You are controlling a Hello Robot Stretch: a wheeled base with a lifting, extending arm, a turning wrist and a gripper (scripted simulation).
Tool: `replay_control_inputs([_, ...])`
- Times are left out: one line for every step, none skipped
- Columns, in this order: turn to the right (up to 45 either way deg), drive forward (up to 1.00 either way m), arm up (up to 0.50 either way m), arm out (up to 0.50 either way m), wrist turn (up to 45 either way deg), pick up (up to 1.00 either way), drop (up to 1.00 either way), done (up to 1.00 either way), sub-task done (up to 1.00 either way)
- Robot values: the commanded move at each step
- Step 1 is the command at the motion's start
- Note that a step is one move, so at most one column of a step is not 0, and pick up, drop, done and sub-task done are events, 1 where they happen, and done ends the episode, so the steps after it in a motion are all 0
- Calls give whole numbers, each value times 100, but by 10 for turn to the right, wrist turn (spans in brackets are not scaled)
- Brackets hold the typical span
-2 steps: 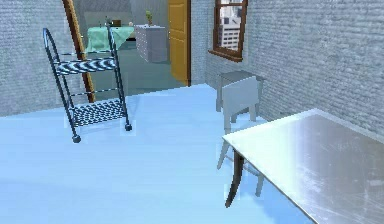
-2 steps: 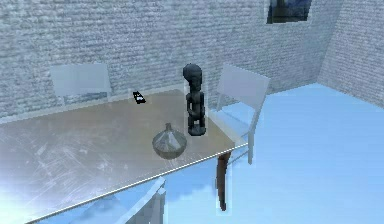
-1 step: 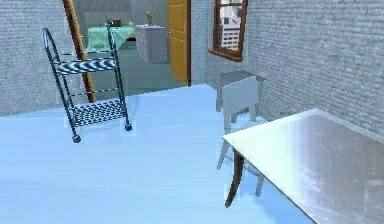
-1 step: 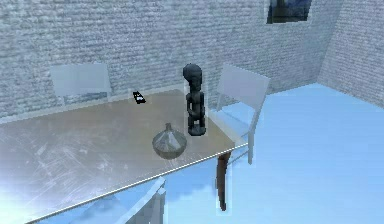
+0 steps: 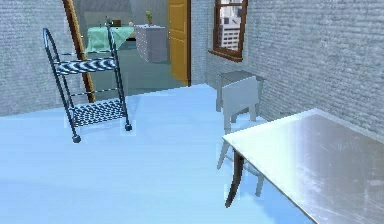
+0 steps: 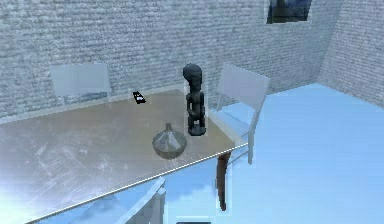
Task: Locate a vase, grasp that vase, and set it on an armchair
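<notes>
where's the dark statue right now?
Arm side view, middle: the dark statue stands upright near the table's right end, just right of a grey flared vessel.

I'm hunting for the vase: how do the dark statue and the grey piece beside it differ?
The dark statue is tall and slim; the grey piece is low and wide. The statue is near black, the grey piece pale. Both stand upright on the table.

Statue [image 6: 194, 98] on table [image 6: 70, 150], vase [image 6: 170, 141] before it, chair [image 6: 243, 95] behind, cart [image 5: 88, 82] near doorway [image 5: 150, 50]
</notes>
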Motion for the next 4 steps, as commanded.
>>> replay_control_inputs([0, 0, 0, 48, 0, 0, 0, 0, 0])
replay_control_inputs([0, 0, 0, 0, 450, 0, 0, 0, 0])
replay_control_inputs([0, 0, 0, 0, 450, 0, 0, 0, 0])
replay_control_inputs([0, 0, 0, 0, 450, 0, 0, 0, 0])
